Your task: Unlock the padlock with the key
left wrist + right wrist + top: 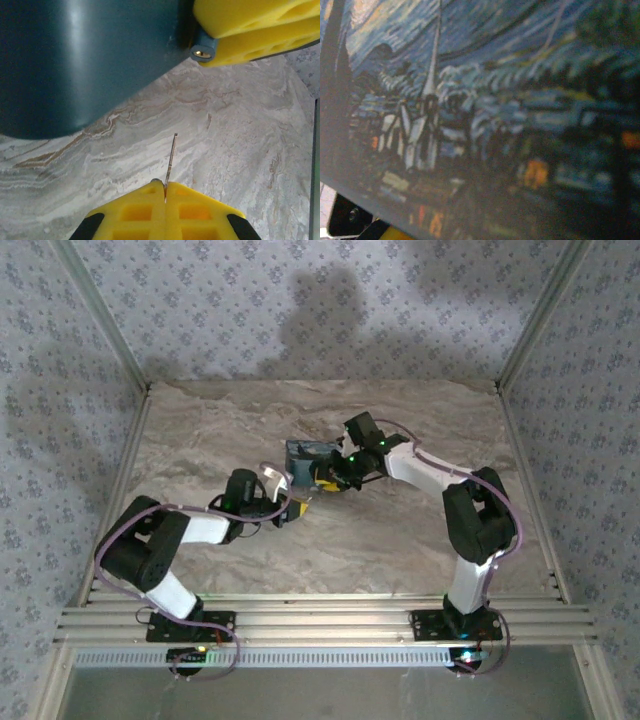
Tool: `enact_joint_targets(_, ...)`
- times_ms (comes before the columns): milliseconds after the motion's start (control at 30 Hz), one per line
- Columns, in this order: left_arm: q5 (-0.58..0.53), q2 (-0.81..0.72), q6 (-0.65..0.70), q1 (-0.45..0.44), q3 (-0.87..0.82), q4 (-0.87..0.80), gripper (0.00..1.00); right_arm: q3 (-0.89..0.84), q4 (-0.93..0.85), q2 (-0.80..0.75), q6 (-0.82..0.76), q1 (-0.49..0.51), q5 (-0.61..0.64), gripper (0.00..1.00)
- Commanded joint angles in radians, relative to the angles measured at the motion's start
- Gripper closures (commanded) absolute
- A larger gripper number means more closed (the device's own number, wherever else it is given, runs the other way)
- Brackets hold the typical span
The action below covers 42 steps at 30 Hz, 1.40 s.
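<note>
**Mid-tabletop [420, 540]: padlock [303, 453] and key [171, 160] face to face**

Padlock beside the case with the starry-night print sits around the middle, right pincer [335, 480] pinching it at one edge. Key is near the case's dark side, not touching, blade edge-on, squeezed between the pressed-together yellow fingers [135, 210] of the left pincer [165, 186].

Dim light, soft shadows, blurred close-ups.
</note>
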Motion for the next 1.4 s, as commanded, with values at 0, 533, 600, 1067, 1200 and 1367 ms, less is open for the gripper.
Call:
enact_joint_targets(0,0.035,0.009,0.002,-0.014,0.049,0.072,1.0,0.022,-0.019,-0.02,-0.03,-0.008,-0.052,1.0)
enact_joint_targets(533,-0.016,0.05,-0.023,-0.046,0.091,0.086,1.0,0.007,0.001,-0.028,-0.015,-0.01,-0.053,1.0)
enact_joint_targets(600,-0.019,0.05,-0.023,-0.045,0.086,0.086,1.0,0.004,0.005,-0.032,-0.011,-0.01,-0.045,1.0)
enact_joint_targets(1067,-0.097,0.006,-0.035,-0.045,0.044,0.087,1.0,0.001,0.013,-0.038,-0.001,-0.01,-0.03,1.0)
enact_joint_targets(1200,-0.117,-0.008,-0.041,-0.049,0.028,0.103,1.0,0.0,0.018,-0.037,0.007,-0.007,-0.023,1.0)
enact_joint_targets(1367,-0.135,-0.025,-0.027,-0.067,0.025,0.089,1.0,0.001,0.023,-0.037,0.025,-0.004,-0.009,1.0)
